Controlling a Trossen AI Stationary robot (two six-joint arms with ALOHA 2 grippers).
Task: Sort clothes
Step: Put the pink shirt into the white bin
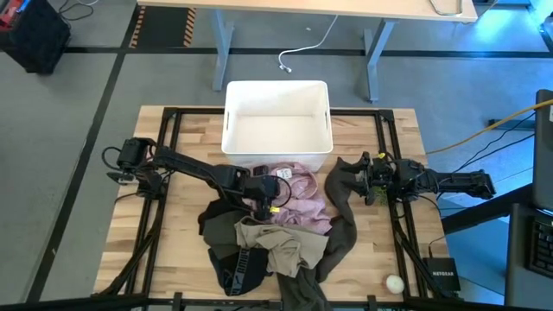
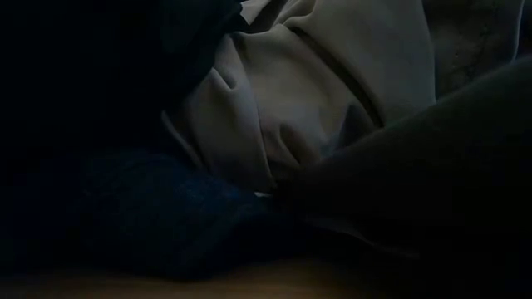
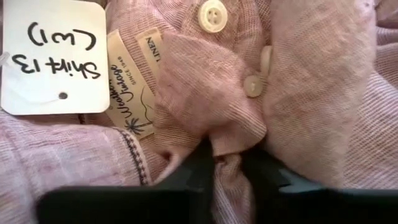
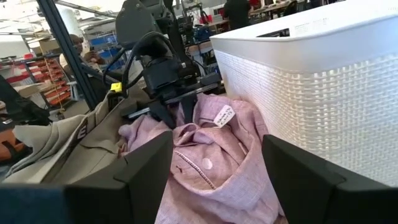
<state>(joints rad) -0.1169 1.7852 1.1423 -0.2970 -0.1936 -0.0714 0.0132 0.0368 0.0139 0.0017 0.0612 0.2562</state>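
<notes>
Left gripper (image 3: 227,163) clamped on a fold of the pink striped shirt (image 1: 302,192); right gripper (image 4: 214,168), fingers apart, beside the white bin (image 1: 276,130)

Pink striped woven linen shirt (image 3: 205,93): matt, slightly rough cloth. White rectangular plastic bin (image 4: 323,87): woven-textured walls. Pale plank wood table (image 1: 177,155): smooth.

The white plastic bin (image 1: 277,121) walls off the table's far middle, its interior open from above. Against its near wall, the pink striped shirt (image 1: 302,194) and the heaped khaki piece (image 1: 281,242) and black pieces (image 1: 238,272) fill the centre. An olive-brown garment (image 1: 344,220) blocks the right. Bare tabletop (image 1: 173,250) remains on both flanks.
</notes>
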